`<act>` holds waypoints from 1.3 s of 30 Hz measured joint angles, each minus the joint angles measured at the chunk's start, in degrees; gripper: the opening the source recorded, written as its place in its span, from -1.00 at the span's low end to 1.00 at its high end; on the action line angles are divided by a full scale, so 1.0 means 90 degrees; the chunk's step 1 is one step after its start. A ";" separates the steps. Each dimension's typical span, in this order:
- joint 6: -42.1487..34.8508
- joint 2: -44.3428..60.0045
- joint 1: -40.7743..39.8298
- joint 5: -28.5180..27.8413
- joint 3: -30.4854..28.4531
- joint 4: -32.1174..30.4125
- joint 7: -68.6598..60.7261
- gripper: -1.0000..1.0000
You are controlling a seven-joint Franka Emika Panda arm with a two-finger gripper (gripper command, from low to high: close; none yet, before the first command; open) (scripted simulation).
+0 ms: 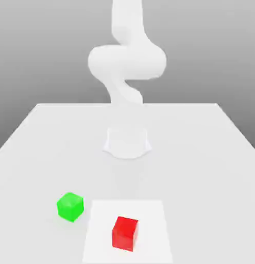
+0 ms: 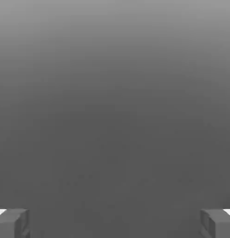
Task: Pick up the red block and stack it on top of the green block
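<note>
On the white tabletop (image 1: 41, 139), near the front edge, the small glossy red cube (image 1: 124, 233) sits on a paler square patch (image 1: 150, 216); the small green cube (image 1: 70, 207) is just beside it toward the exterior view's left, not touching. White robot arm (image 1: 126, 56) rises behind, well apart from both. Hand view: gripper (image 2: 115, 223) jaws spread wide, grey fingertips (image 2: 12, 223) at either edge, nothing between them, neither cube near the jaws.
</note>
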 joint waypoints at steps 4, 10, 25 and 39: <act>0.0348 0.0765 0.0401 0.0042 -0.0382 -0.0240 -0.1104 0.00; 0.0846 0.1870 0.0939 0.0166 -0.0917 -0.0586 -0.2751 0.00; 0.2090 0.4663 0.1599 0.0693 -0.1547 -0.1448 -0.7009 0.00; 0.3449 0.6689 0.1038 0.1333 -0.0867 -0.1524 -0.8710 -1.00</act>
